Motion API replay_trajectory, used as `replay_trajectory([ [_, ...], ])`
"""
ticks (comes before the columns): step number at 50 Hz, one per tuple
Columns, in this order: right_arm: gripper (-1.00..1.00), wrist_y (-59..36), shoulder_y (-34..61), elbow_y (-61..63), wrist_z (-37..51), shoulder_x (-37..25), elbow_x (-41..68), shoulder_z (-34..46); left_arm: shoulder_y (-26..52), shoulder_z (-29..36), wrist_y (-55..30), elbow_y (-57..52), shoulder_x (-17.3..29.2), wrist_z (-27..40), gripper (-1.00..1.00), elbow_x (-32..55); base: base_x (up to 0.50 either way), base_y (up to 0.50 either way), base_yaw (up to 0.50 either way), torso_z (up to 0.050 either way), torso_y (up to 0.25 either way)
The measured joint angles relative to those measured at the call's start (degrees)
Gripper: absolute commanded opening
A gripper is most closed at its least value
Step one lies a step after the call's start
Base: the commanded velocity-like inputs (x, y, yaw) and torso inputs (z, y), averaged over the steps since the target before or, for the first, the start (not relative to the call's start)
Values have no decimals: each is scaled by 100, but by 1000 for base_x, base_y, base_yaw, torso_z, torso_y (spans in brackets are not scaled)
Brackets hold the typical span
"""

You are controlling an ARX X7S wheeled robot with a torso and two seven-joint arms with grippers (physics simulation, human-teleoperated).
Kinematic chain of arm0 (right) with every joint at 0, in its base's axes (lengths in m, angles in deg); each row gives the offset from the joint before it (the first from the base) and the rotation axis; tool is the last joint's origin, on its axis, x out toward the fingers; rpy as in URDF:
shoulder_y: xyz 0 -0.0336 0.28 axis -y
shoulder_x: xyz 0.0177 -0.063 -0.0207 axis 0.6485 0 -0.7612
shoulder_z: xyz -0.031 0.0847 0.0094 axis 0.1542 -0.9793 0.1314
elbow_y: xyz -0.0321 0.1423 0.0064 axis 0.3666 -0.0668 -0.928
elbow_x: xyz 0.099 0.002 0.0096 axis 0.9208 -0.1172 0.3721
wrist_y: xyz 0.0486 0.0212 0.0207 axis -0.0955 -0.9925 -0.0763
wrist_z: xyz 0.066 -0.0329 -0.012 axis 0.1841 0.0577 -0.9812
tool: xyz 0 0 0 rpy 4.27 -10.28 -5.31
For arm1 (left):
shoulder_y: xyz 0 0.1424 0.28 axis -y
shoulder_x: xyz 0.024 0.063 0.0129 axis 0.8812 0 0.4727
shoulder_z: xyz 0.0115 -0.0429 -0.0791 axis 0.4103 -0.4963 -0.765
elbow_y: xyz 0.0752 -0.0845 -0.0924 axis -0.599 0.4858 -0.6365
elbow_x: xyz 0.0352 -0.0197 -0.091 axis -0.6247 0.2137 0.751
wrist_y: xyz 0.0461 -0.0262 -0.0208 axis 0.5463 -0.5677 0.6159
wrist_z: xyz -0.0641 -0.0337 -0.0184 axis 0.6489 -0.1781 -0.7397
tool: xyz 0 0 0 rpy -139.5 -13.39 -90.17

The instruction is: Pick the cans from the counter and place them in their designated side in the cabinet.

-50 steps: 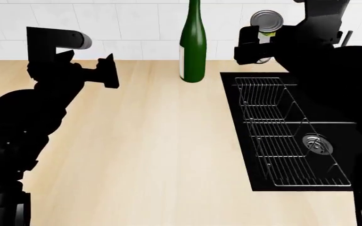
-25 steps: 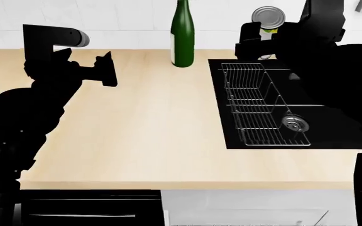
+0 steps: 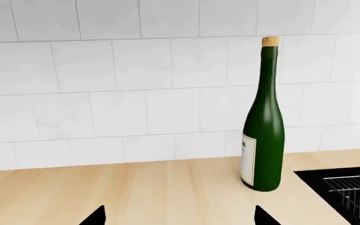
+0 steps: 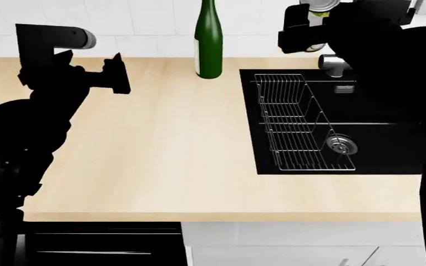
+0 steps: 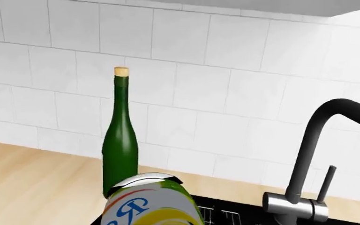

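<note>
- Two arms show in the head view, one at each side of the counter (image 4: 161, 155), a light beige wood-grain top running to a white tiled wall.
- Far left, the left tool (image 4: 117, 75) hangs above the counter with nothing in it; in the left wrist view only its two dark tips show, spread well apart, so it is released.
- Further right, a tall green bottle (image 4: 208, 41) stands upright on the counter near the wall, just beside the sink's left edge. The left wrist view shows its cork and a pale label low on its side (image 3: 249, 159); the label is seen edge-on and no writing can be read.
- Next comes the black sink (image 4: 390, 144), set into the counter, with a wire rack (image 4: 302, 124) lying in its left part and a round drain beside it.
- A dark curved faucet (image 5: 318, 154) rises behind the sink.
- Far right, the right tool (image 4: 309, 27) is raised at the top of the head view above the sink's back edge, clenched on a can (image 5: 152, 201) with a silver lid.
- That can's label is yellow and white with a blue looping mark; I cannot read the mark as a word or brand.
- Only this one can is visible in these views.
</note>
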Motion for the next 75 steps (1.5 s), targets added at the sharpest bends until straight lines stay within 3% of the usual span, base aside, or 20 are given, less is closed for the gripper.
replay_trajectory([
  [18,-100,359,2210,-1745,-602,485,-880,758,130,-274,498,583,85,194,100,-205,0,0,0,1,0],
  [32,-100,2011,4305,-5430,-1832,1551,-2081,1390,293,-531,416,589,293,345,100,-154,0,0,0,0,0],
  [42,-100,2309,5054,-6664,-2264,2025,-3163,559,536,-646,246,577,476,435,100,-140,0,0,0,0,0],
  [56,-100,1876,5537,-7162,-2298,2382,-4599,-993,702,-732,159,562,582,549,100,-148,0,0,0,0,0],
  [75,-100,1359,5670,-7014,-1613,2423,-4912,-1858,704,-796,137,496,627,640,100,-135,0,0,0,0,0],
])
